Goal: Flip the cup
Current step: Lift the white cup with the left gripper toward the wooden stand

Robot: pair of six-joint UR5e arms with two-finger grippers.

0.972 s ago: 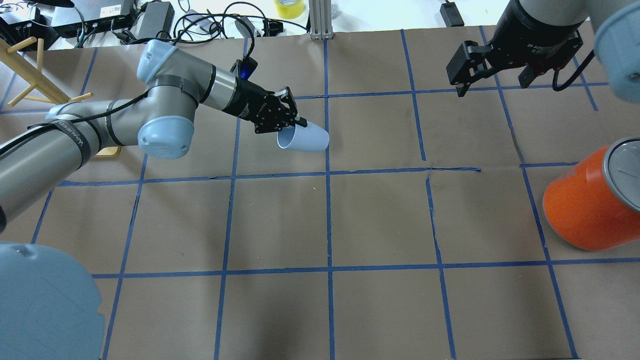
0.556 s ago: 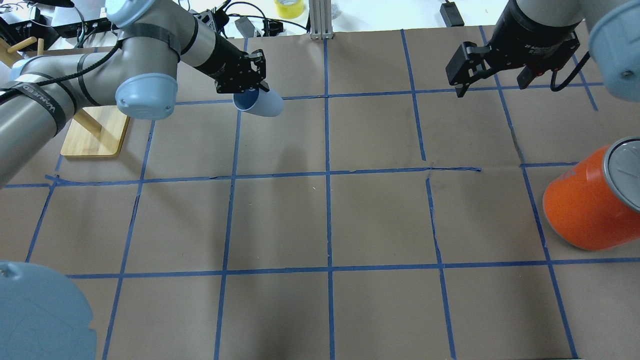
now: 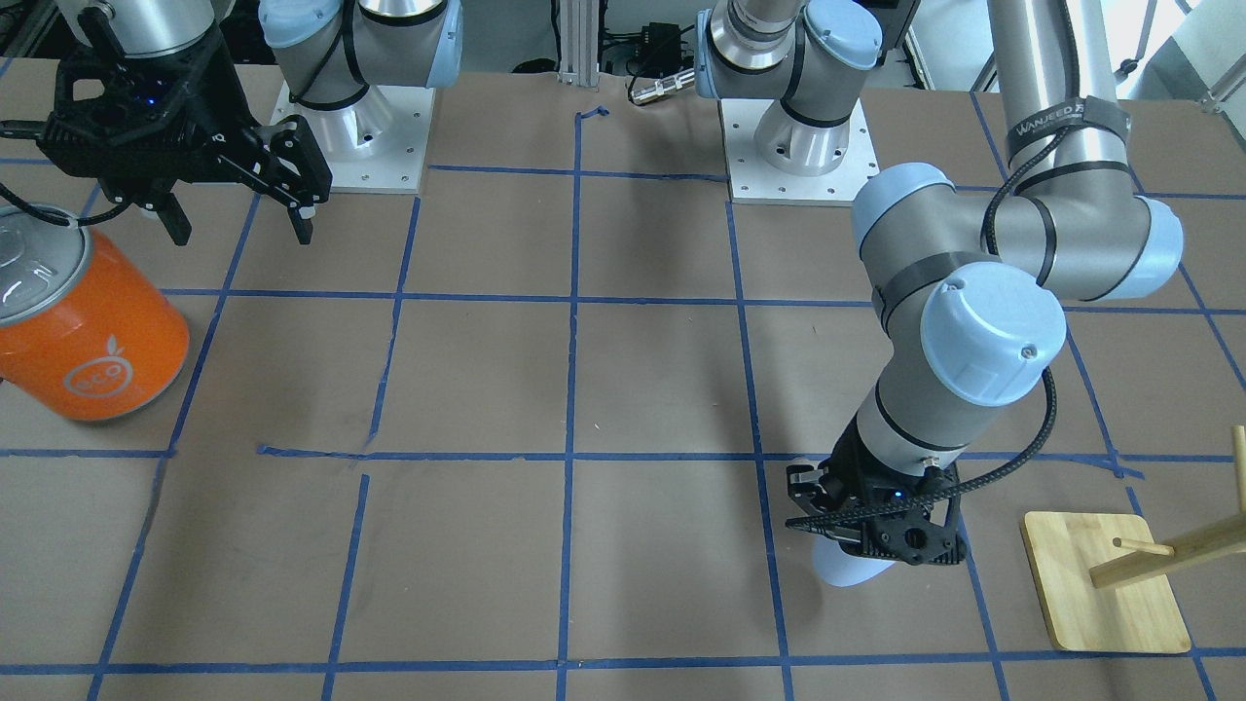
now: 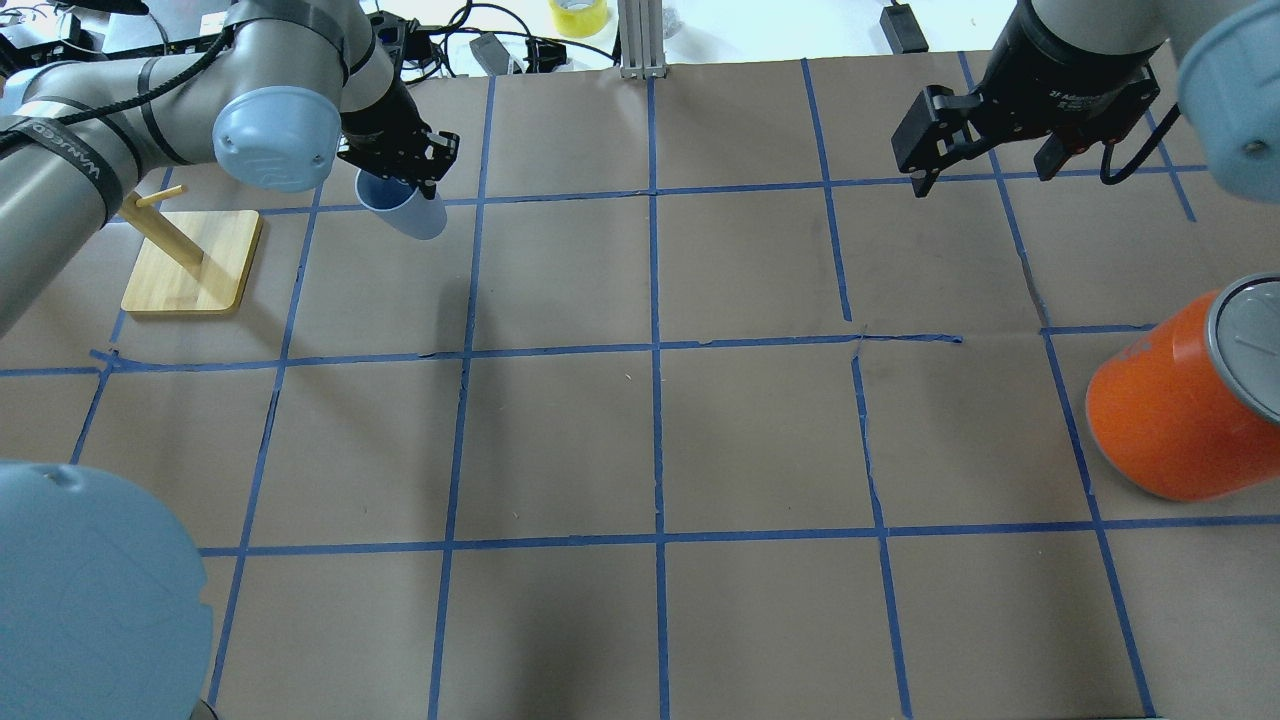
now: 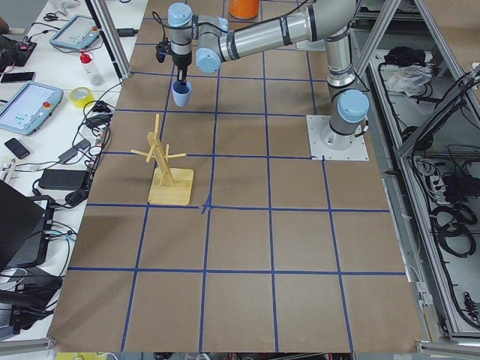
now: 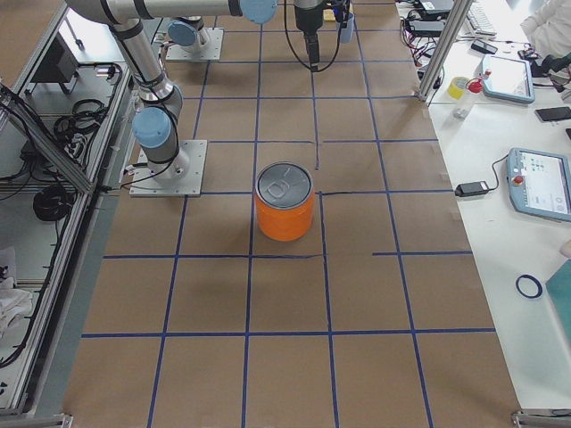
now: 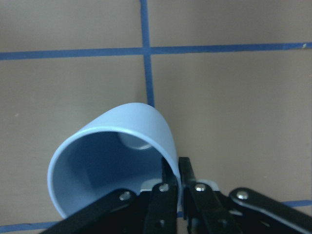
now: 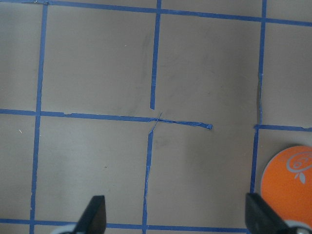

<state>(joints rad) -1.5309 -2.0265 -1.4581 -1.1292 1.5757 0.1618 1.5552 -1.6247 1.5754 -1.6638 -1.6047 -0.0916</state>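
The cup [image 4: 418, 217] is a small pale blue tumbler, held by its rim in my left gripper [image 4: 400, 187] at the far left of the table. It hangs nearly upright, mouth up and slightly tilted, low over the brown paper. The left wrist view looks into its bluish inside [image 7: 112, 161], one finger inside the rim and one outside. It also shows in the front view [image 3: 845, 571] and the left side view [image 5: 181, 93]. My right gripper [image 4: 982, 172] is open and empty, high over the far right; its fingers [image 8: 92, 217] frame bare paper.
A big orange can [image 4: 1160, 410] with a silver lid stands at the right edge, and also shows in the front view [image 3: 92, 346]. A wooden peg stand [image 4: 190, 262] on a square base sits just left of the cup. Cables and boxes lie beyond the far edge.
My left arm has swung the cup left and toward the far edge, turning it from lying sideways to nearly mouth-up. The right arm has stayed still.
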